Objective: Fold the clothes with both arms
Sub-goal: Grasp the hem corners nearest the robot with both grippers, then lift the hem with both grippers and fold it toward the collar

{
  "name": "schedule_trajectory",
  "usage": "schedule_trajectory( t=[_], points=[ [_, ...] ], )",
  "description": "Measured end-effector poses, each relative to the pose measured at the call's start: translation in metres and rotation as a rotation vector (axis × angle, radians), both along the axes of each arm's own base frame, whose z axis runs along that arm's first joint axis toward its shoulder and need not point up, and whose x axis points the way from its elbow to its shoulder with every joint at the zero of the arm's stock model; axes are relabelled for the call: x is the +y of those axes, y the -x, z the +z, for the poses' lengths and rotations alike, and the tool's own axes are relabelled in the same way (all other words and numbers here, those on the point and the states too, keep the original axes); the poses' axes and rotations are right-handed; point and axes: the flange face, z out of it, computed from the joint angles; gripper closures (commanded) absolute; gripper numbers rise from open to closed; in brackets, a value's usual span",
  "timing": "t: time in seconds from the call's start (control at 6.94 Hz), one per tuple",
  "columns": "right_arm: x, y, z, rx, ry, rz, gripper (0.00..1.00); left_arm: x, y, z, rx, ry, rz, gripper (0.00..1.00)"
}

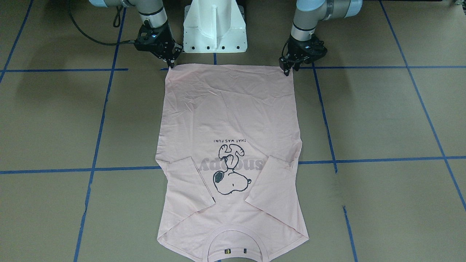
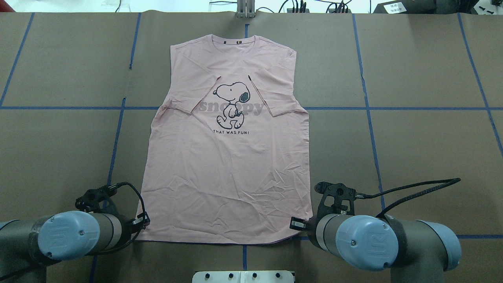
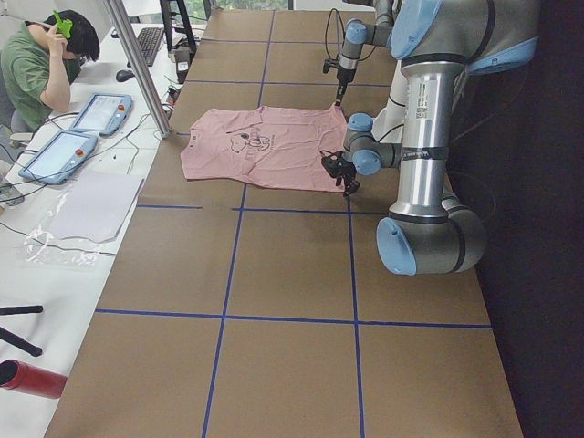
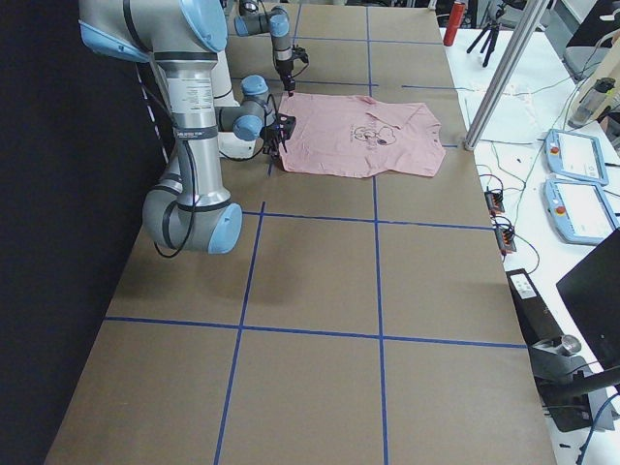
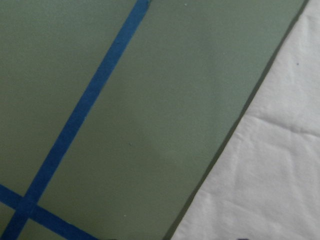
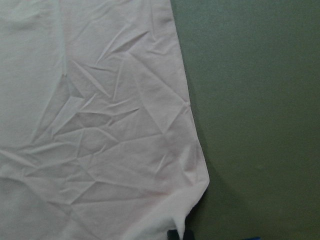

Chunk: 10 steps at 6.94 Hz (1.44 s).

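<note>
The pale pink T-shirt (image 1: 233, 109) (image 2: 228, 169) lies flat on the brown table, dog print facing up. Both sleeves are folded inward and its collar points away from the robot. My left gripper (image 1: 287, 71) is down at one corner of the hem nearest the robot and is closing on it. At the other hem corner, my right gripper (image 1: 172, 65) looks shut on the cloth. In the right wrist view the creased hem corner (image 6: 197, 187) fills the left part of the frame, with a dark fingertip (image 6: 175, 235) at the bottom edge. The left wrist view shows only the shirt's side edge (image 5: 270, 190).
The white pedestal base (image 1: 214, 32) stands between the arms, just behind the hem. Blue tape lines (image 1: 102, 120) grid the table. Beyond the far table edge a seated person (image 3: 46, 64) works at a desk with tablets (image 3: 59, 151). A metal pole (image 3: 137, 64) rises near the collar end.
</note>
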Motion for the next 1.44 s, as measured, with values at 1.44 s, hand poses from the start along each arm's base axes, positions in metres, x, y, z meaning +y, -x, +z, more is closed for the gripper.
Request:
schedule_trajectory(
  t=[1.44],
  points=[
    [0.009, -0.090, -0.044, -0.104, 0.142, -0.155, 1.00, 0.032, 0.068, -0.105, 0.075, -0.104, 0.209, 1.00]
  ],
)
